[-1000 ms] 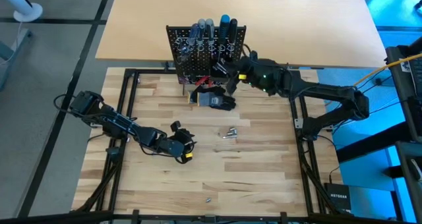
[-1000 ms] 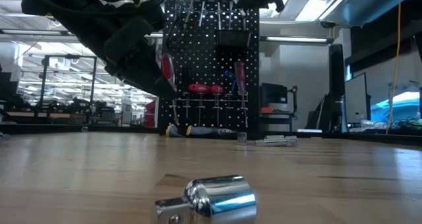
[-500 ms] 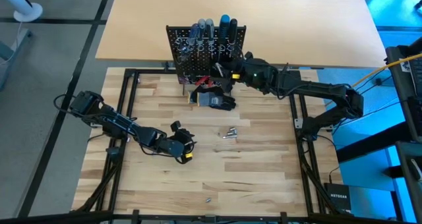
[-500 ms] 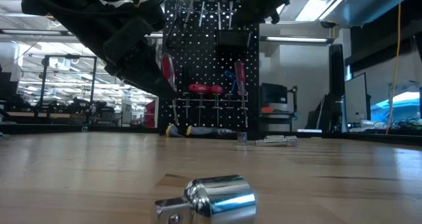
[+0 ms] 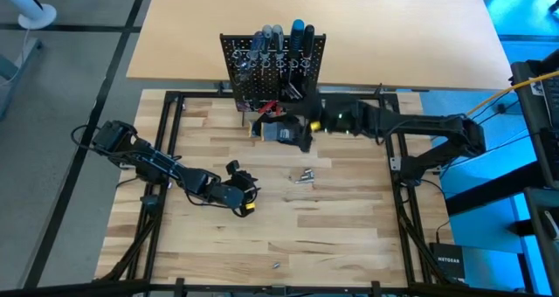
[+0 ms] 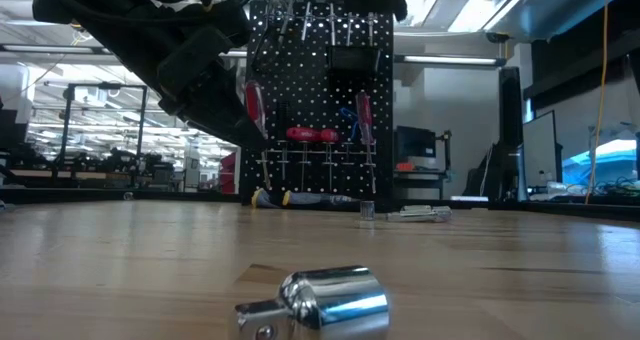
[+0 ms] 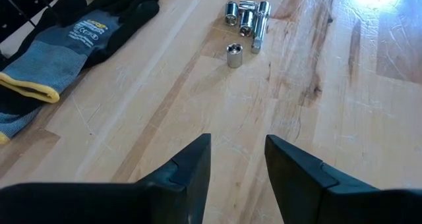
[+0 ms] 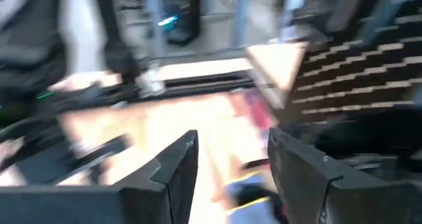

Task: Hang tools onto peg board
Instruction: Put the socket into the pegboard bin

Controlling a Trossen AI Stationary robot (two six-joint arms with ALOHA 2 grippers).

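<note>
Lettering on grey glove (image 7: 62,43) too small to read, NETGEAR box (image 5: 452,264) beside pale wood worktop (image 5: 332,218), open workshop behind, peg board (image 5: 272,65) upright at far edge, screwdrivers (image 6: 308,135) hanging handle-up, sockets (image 7: 245,21) mid-worktop, left gripper (image 7: 237,161) spread, empty, right gripper (image 8: 231,161) spread near board.

Bare pale wooden counter (image 5: 332,236) lies open before the upright black perforated peg board (image 5: 272,70); dark grey glove bundle (image 5: 284,133) and small silver sockets (image 5: 303,176) obstruct it.

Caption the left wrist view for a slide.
Left gripper open above the wooden table, facing silver sockets and a grey glove.
</note>
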